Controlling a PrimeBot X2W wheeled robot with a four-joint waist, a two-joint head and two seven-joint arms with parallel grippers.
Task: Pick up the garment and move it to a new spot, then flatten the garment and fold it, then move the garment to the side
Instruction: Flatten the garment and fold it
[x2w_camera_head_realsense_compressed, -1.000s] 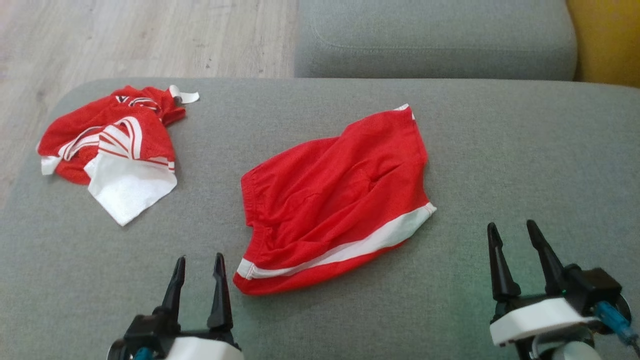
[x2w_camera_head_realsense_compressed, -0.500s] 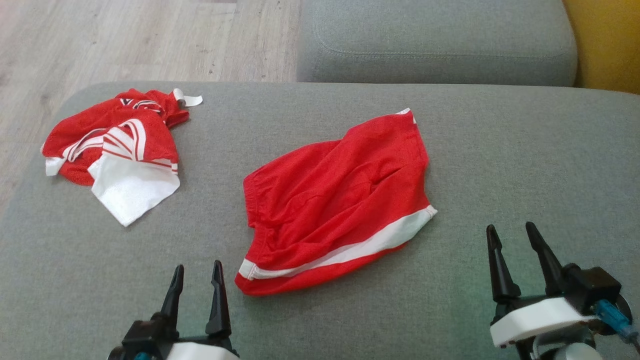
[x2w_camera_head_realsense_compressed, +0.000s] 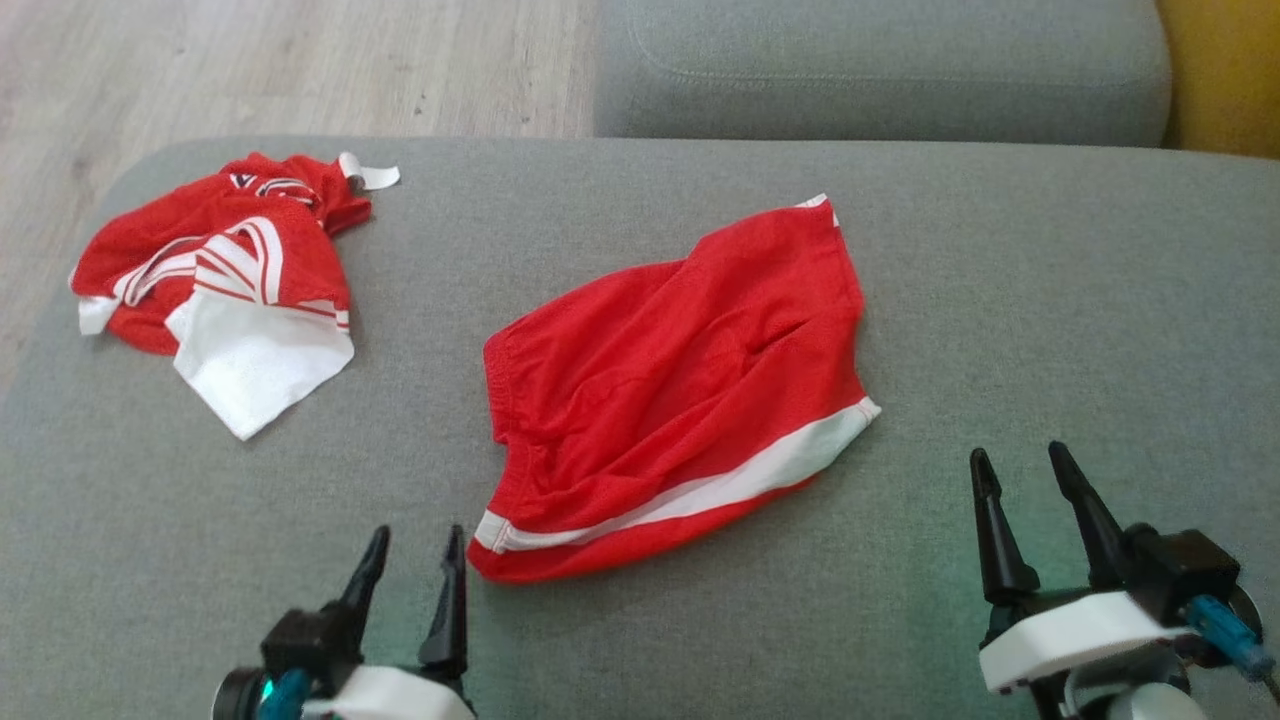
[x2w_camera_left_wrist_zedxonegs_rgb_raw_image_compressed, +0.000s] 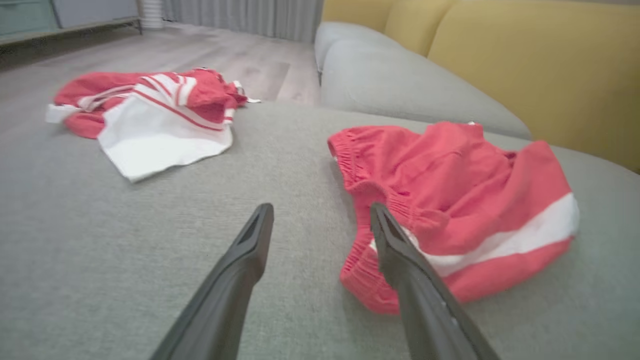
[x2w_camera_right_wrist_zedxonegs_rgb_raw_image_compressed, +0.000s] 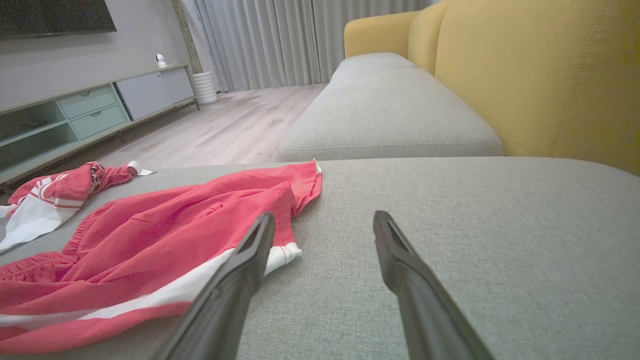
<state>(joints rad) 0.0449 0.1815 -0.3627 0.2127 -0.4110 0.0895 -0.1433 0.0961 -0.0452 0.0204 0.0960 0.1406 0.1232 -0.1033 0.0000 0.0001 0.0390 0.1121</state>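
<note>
While the red shorts (x2w_camera_head_realsense_compressed: 670, 390) lie in the middle of the grey cushion (x2w_camera_head_realsense_compressed: 1050, 300), the left gripper (x2w_camera_head_realsense_compressed: 418, 532) and right gripper (x2w_camera_head_realsense_compressed: 1019, 452) stand wide open, holding nothing. The left one is just beside the shorts' near corner. Bare cushion lies around the right one. A crumpled shirt (x2w_camera_head_realsense_compressed: 215, 290) by the left edge has a white tag (x2w_camera_head_realsense_compressed: 368, 175), too small to read.

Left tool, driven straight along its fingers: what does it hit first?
Likely the red shorts, brushing their waistband edge beside the left tool; otherwise just grey cushion ahead. Depth unclear.

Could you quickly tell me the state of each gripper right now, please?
Left gripper: open, empty, near the red white-striped shorts.
Right gripper: open, empty.
</note>
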